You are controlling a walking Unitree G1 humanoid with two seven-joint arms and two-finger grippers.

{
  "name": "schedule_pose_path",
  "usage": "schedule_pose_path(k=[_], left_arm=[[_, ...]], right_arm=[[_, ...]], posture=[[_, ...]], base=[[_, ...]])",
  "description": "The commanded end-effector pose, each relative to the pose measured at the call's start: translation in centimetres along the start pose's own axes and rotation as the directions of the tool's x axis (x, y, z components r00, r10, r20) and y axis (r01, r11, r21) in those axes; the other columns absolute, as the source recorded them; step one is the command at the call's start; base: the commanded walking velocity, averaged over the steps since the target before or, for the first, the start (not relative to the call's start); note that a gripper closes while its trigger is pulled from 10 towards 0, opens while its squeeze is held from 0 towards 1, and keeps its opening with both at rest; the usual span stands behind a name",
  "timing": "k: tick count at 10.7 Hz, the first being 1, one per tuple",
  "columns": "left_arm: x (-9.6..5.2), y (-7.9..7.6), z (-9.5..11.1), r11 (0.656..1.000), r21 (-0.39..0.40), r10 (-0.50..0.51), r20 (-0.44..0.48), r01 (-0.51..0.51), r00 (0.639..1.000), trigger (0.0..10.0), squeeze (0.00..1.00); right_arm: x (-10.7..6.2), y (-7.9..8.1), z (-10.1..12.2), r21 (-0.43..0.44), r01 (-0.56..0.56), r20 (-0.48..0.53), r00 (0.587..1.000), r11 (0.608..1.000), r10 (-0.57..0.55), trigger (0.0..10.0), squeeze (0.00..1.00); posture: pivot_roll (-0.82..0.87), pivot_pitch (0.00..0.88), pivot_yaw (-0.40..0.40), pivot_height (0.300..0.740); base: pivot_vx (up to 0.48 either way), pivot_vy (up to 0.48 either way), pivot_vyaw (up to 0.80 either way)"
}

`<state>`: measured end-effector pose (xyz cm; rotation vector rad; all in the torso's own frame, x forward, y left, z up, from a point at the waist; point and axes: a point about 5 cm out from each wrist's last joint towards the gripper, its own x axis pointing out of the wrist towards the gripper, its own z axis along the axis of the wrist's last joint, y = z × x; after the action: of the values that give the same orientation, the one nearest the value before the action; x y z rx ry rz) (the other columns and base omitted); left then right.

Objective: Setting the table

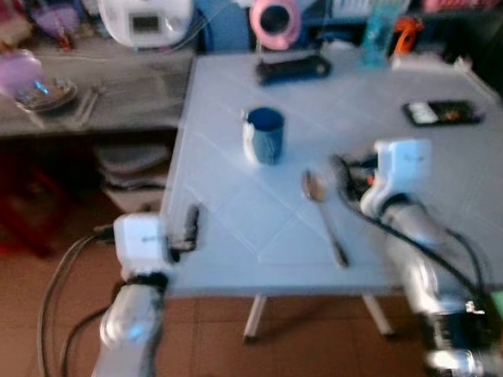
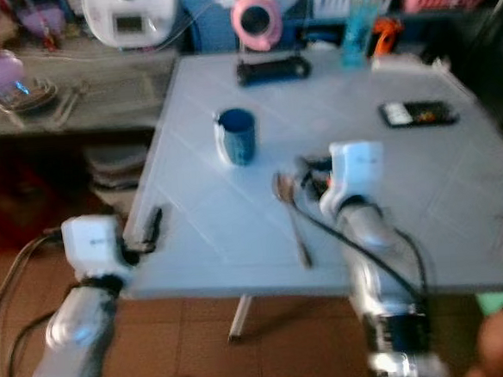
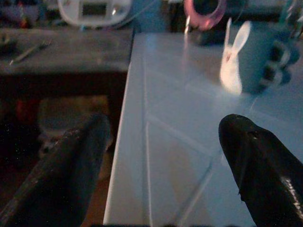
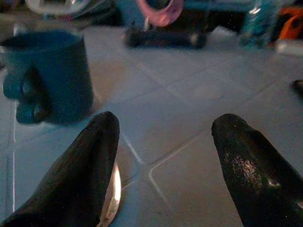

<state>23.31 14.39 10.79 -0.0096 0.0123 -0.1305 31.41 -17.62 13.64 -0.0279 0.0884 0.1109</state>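
A pale blue bench [image 1: 238,241] with tile lines stands in front of the robot. A dark blue mug [image 1: 265,135] sits near the middle of it, and the left wrist view shows a white bunny picture on its side. A metal spoon [image 1: 324,214] lies flat on the bench, nearer the robot than the mug, with its round end pointing toward the mug. The right pincer [image 4: 163,165] is low over the bench just beside the spoon's round end. Its two black fingers are spread apart and hold nothing, and the shiny spoon peeks out next to one finger. The left pincer [image 3: 161,170] is at the left edge of the bench, well apart from the mug. Its fingers are also spread wide and hold nothing. At the far side of the bench are a pink round thing [image 1: 274,19], a black bar [image 1: 293,67] and a clear blue bottle [image 1: 376,24]. A small black phone [image 1: 442,112] lies toward the right side.
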Motion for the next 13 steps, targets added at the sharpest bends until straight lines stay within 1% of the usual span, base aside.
schedule_pose_path(k=[1, 2, 4, 5, 6, 7, 8, 9, 11, 13], left_arm=[[-0.3, 0.3, 0.1, 1.000, 0.012, 0.020, -0.005, -0.020, 1.000, 10.0, 0.00], [-0.7, 0.4, 0.0, 0.999, 0.021, 0.026, -0.018, -0.026, 0.999, 10.0, 0.00], [-0.9, 0.5, 0.1, 0.999, 0.028, 0.031, -0.023, -0.031, 0.999, 10.0, 0.00], [-1.1, 0.7, 0.1, 0.999, 0.029, 0.038, -0.030, -0.037, 0.999, 10.0, 0.00], [-1.2, 0.6, 0.1, 0.999, 0.029, 0.036, -0.032, -0.035, 0.999, 10.0, 0.00], [-1.2, 0.5, 0.1, 0.999, 0.028, 0.032, -0.033, -0.031, 0.999, 10.0, 0.00], [-1.2, 0.5, 0.1, 0.999, 0.027, 0.029, -0.034, -0.028, 0.999, 10.0, 0.00], [-1.1, 0.5, 0.1, 0.999, 0.026, 0.028, -0.036, -0.027, 0.999, 10.0, 0.00], [-1.2, 0.4, 0.1, 1.000, 0.023, 0.022, -0.040, -0.022, 0.999, 10.0, 0.00], [-1.2, 0.4, -0.1, 1.000, 0.021, 0.014, -0.046, -0.013, 0.999, 10.0, 0.00]], right_arm=[[0.2, 0.0, -0.6, 0.001, -0.009, -0.042, 0.999, 1.000, 0.009, 10.0, 0.00], [0.9, 0.0, -1.0, -0.013, -0.044, -0.098, 0.994, 0.999, 0.043, 10.0, 0.00], [1.1, 0.1, -1.0, -0.018, -0.062, -0.113, 0.992, 0.998, 0.060, 10.0, 0.00], [0.6, 0.9, -1.8, -0.015, -0.098, -0.143, 0.985, 0.995, 0.095, 10.0, 0.00], [0.4, 1.4, -2.1, -0.021, -0.130, -0.148, 0.981, 0.991, 0.126, 10.0, 0.00], [0.4, 1.6, -2.1, -0.014, -0.140, -0.150, 0.979, 0.990, 0.136, 10.0, 0.00], [0.0, 1.9, -2.4, -0.014, -0.154, -0.164, 0.975, 0.988, 0.149, 10.0, 0.00], [-0.7, 2.1, -3.0, -0.014, -0.167, -0.192, 0.968, 0.986, 0.161, 10.0, 0.00], [-1.5, 1.8, -3.6, -0.010, -0.162, -0.226, 0.962, 0.987, 0.155, 10.0, 0.00], [-2.8, 1.7, -4.8, 0.005, -0.202, -0.306, 0.932, 0.979, 0.194, 0.0, 0.00]], posture=[[0.02, 0.080, 0.035, 0.740], [0.03, 0.098, 0.038, 0.740], [0.04, 0.105, 0.035, 0.740], [0.04, 0.108, 0.035, 0.740], [0.04, 0.110, 0.036, 0.740], [0.03, 0.111, 0.035, 0.740], [0.03, 0.111, 0.033, 0.740], [0.03, 0.112, 0.025, 0.740], [0.03, 0.113, 0.022, 0.740], [0.02, 0.114, 0.018, 0.740]], base=[[0.000, 0.000, 0.00], [0.000, 0.000, 0.00], [0.000, 0.000, 0.00], [0.000, 0.000, 0.00], [0.000, 0.000, 0.00], [0.000, 0.000, 0.00], [0.000, 0.000, 0.00], [0.000, 0.000, 0.00], [0.000, 0.000, 0.00], [0.000, 0.000, 0.00]])
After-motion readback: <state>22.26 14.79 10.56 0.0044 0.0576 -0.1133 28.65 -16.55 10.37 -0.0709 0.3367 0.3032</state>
